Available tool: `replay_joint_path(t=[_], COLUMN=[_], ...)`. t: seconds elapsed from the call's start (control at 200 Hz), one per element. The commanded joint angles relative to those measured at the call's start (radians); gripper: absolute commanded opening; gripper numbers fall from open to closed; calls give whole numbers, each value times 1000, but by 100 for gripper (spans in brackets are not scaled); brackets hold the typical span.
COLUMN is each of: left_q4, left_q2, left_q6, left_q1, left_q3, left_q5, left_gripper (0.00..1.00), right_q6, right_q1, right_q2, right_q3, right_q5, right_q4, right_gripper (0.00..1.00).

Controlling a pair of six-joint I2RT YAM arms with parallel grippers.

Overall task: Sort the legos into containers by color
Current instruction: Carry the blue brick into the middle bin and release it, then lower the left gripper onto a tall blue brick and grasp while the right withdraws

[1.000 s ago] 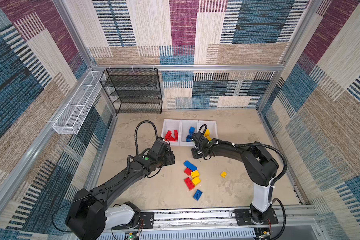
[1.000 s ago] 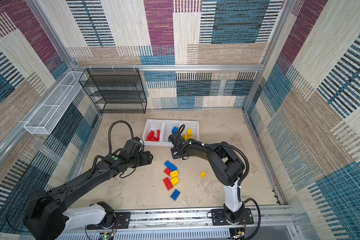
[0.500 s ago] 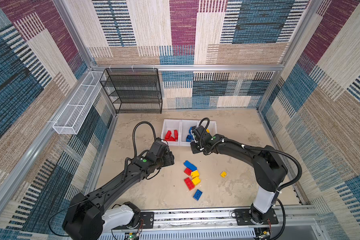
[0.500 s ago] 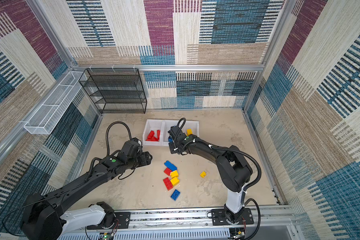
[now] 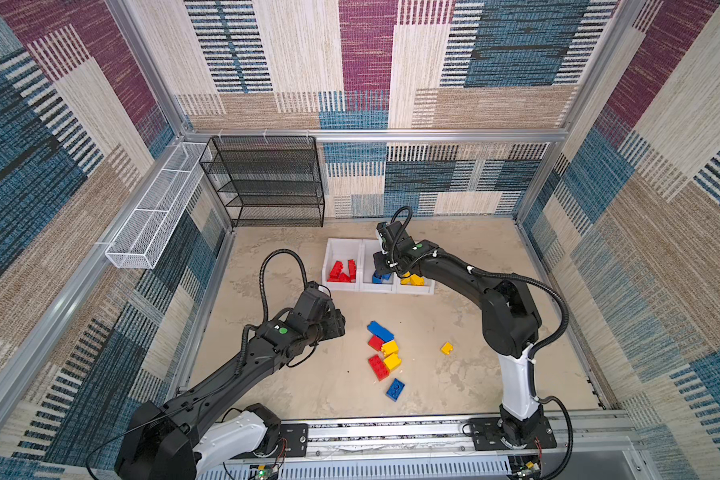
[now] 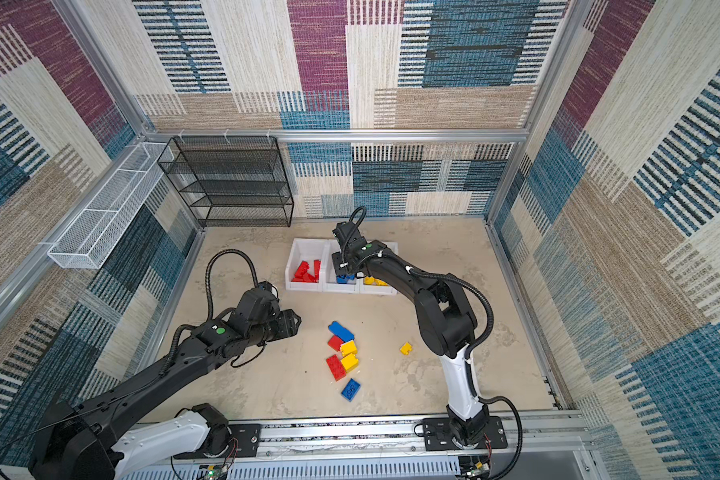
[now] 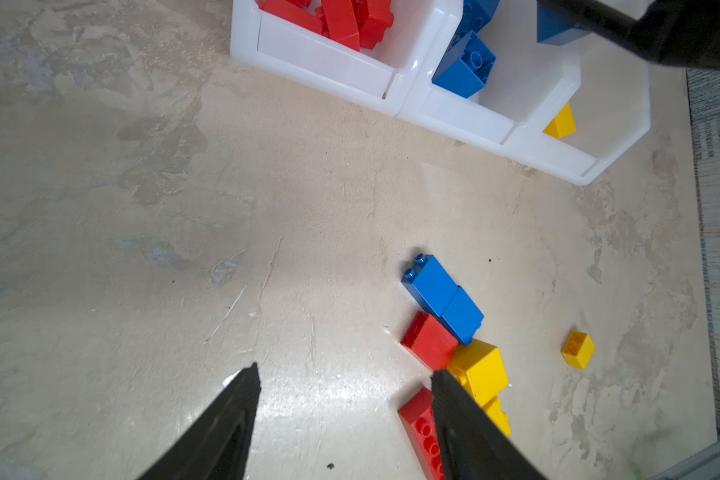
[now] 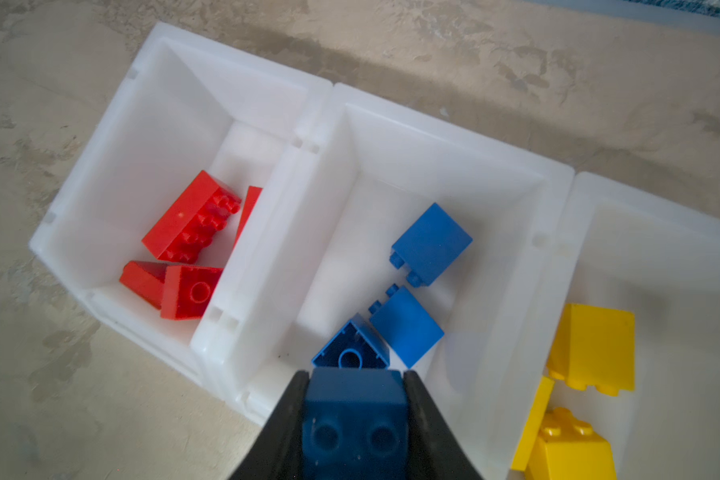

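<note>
Mottled beige tabletop (image 5: 292, 386), three white bins (image 5: 377, 288) in a row, loose red, blue, yellow legos (image 5: 390, 347) mid-table, black mesh shelf (image 5: 267, 183) at the back.

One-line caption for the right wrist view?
Right claw grips a blue brick over the middle bin of blue bricks.

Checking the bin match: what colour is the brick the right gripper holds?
Blue; the brick between the right gripper's fingers shows best in the right wrist view.

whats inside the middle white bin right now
Three blue legos lie in the middle bin. The right gripper, shut on a fourth blue lego, hides the floor beneath it.
</note>
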Motion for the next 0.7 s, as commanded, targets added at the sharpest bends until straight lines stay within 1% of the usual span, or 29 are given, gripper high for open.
replay_joint_path(t=[0.0, 0.05, 0.17, 0.215, 0.255, 0.386, 0.691], left_q4=[-6, -10, -10, -9, -11, -10, -1], left_q2=[-3, -3, -12, -14, -15, -11, 18], left_q6=[-24, -27, -40, -41, -42, -40, -31], left_q1=[0, -3, -7, -9, -10, -14, -22], left_q3=[-6, -6, -14, -16, -16, -14, -6], left_q5=[2, 3, -8, -11, -11, -10, 0], left_gripper=[69, 69, 69, 69, 69, 69, 69], right_q6=[-20, -22, -25, -24, -22, -17, 0], right_q1=[-11, -16, -17, -16, -16, -16, -16], right_q2=[37, 59, 74, 68, 61, 37, -39], right_q3=[62, 93, 128, 124, 117, 91, 25], right_q5=[-5, -7, -6, -4, -4, -7, -24], right_q4=[-18, -31, -53, -49, -47, -37, -26], right_gripper=[27, 32, 53, 58, 60, 63, 63])
